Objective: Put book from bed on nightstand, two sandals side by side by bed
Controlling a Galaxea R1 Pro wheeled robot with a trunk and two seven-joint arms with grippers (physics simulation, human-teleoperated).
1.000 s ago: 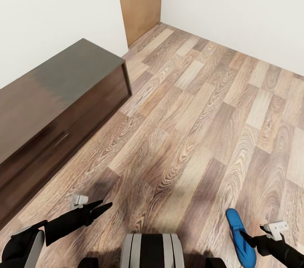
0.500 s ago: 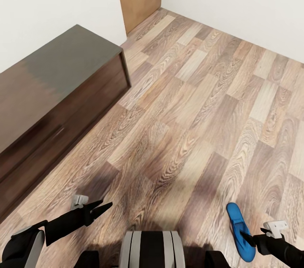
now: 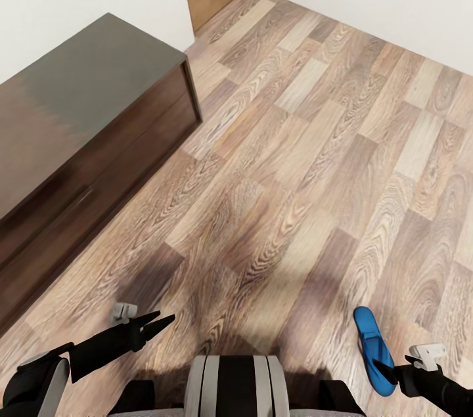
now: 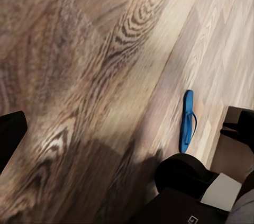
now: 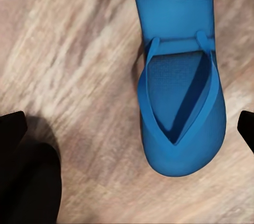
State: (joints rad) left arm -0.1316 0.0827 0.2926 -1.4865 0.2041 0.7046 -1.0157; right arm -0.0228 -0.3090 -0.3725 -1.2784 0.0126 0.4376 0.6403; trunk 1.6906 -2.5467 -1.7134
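Right arm poised over one blue sandal on the bedroom floor

The right gripper hangs just above the sandal, fingers spread wide and empty; the left gripper is open and empty too. The sandal lies flat on the plank floor, well apart from the long dark cabinet. Pinching such a thin sole could slip or skid it away.

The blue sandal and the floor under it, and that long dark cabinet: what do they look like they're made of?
The sandal looks like matte foam or rubber: a finely dimpled sole, thin moulded straps, no shine. The floor looks like wood plank or laminate, with printed-looking grain and staggered boards of mixed tone. The cabinet looks like dark varnished wood; its top has a soft sheen.
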